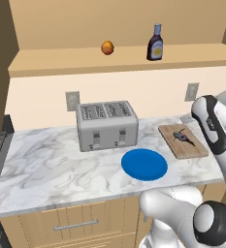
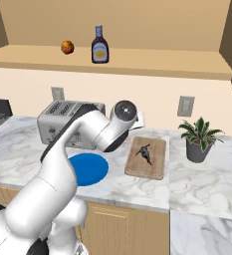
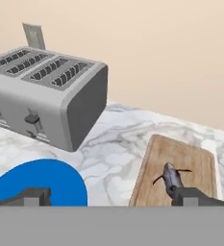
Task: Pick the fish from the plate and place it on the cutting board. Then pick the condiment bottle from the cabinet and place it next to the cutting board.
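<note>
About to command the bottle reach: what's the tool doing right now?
Tool: open, holding nothing; the fish lies on the cutting board.

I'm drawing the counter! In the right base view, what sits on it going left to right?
Toaster → plate → cutting board with the fish on it → plant.
</note>
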Controlling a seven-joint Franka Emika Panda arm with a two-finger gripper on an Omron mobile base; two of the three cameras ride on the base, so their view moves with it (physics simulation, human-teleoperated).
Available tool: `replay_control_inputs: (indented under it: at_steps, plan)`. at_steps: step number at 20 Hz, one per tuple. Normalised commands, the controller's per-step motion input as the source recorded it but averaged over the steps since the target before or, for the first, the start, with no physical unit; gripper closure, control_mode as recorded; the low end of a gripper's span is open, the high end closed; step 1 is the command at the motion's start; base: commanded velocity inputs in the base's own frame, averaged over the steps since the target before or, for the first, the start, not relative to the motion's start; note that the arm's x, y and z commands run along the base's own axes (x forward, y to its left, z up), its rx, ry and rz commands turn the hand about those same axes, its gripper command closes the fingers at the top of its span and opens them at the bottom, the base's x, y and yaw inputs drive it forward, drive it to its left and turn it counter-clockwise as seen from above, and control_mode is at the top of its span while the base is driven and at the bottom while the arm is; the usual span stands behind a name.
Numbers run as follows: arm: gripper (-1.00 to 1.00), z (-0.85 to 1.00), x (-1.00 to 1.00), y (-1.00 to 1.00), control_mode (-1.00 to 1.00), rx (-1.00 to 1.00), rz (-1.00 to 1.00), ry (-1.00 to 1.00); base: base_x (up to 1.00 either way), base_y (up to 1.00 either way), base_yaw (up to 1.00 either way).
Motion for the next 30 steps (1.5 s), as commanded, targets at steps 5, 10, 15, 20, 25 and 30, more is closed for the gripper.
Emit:
replay_control_inputs:
  at_steps: [5, 10, 15, 20, 25, 30]
  plan:
    - [-1.0, 0.05, -0.29, 0.36, -1.0, 0.16, -0.06, 0.03, 0.0, 0.0, 0.0]
    - [-1.0, 0.0, -0.18, 0.3, -1.0, 0.21, -0.1, 0.06, 0.0, 0.0, 0.0]
    - [-1.0, 0.0, -0.01, 0.11, -1.0, 0.34, -0.14, 0.2, 0.0, 0.0, 0.0]
    - [-1.0, 0.0, 0.03, 0.0, -1.0, 0.42, -0.17, 0.31, 0.0, 0.0, 0.0]
    - [-1.0, 0.07, 0.0, 0.06, -1.0, 0.44, -0.13, 0.28, 0.0, 0.0, 0.0]
    - [-1.0, 0.01, 0.0, 0.15, -1.0, 0.41, -0.13, 0.24, 0.0, 0.0, 0.0]
